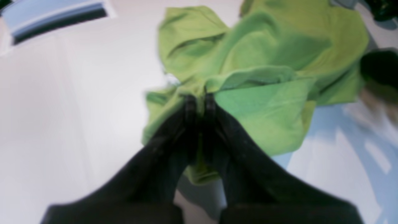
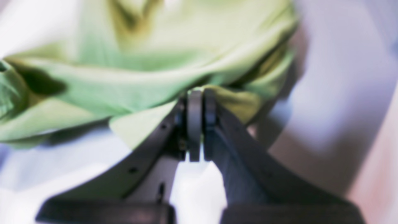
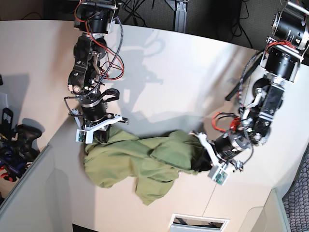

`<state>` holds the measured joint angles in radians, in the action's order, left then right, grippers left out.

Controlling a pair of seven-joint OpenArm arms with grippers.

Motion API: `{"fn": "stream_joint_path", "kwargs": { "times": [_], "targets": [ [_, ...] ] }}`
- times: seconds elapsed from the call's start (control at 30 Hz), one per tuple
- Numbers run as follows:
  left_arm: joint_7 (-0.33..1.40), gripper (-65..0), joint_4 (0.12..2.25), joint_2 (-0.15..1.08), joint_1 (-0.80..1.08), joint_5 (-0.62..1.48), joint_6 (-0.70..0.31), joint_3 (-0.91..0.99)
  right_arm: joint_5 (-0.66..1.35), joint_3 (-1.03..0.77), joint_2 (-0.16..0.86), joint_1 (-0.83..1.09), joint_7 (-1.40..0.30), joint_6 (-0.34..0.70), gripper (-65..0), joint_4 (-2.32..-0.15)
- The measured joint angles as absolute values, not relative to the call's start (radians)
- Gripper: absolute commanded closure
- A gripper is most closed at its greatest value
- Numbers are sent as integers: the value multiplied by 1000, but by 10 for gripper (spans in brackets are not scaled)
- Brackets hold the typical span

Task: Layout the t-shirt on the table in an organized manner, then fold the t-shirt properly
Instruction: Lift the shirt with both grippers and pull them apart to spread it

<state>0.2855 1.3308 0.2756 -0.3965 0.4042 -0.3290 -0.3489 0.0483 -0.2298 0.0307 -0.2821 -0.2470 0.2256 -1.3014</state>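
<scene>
The light-green t-shirt (image 3: 145,162) lies crumpled and stretched between both arms on the white table (image 3: 183,92). In the left wrist view my left gripper (image 1: 199,101) is shut on a bunched fold of the t-shirt (image 1: 255,77). From the base view that gripper (image 3: 202,151) sits at the shirt's right end. My right gripper (image 2: 200,99) is shut on an edge of the t-shirt (image 2: 130,84), and in the base view it (image 3: 99,137) holds the shirt's left end. The pinched cloth is hidden between the fingers.
A slotted white vent (image 3: 198,223) is set in the table's near edge, just below the shirt. Dark clutter (image 3: 17,140) lies off the table at the left. Red and black cables (image 3: 111,63) hang along the right arm.
</scene>
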Motion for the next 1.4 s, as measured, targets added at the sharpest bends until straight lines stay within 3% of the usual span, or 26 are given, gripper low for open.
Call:
{"fn": "stream_joint_path", "kwargs": {
  "times": [0.17, 0.37, 0.67, 1.07, 1.4],
  "targets": [
    [324, 0, 1518, 375, -397, 493, -345, -247, 159, -229, 84, -280, -355, 261, 0, -1493],
    [349, 0, 1705, 480, -397, 547, -345, -125, 204, -229, 152, -315, -371, 266, 0, -1594],
    [368, 0, 1879, 524, -402, 558, -346, -14, 299, -229, 231, -437, -405, 273, 0, -1650],
    [366, 0, 1860, 588, -533, 554, -311, 42, 291, -228, 358, -550, -419, 274, 0, -1649],
    [346, 0, 1547, 581, -660, 562, -305, 12, 288, -254, 355, -595, -427, 277, 0, -1575]
  ]
}}
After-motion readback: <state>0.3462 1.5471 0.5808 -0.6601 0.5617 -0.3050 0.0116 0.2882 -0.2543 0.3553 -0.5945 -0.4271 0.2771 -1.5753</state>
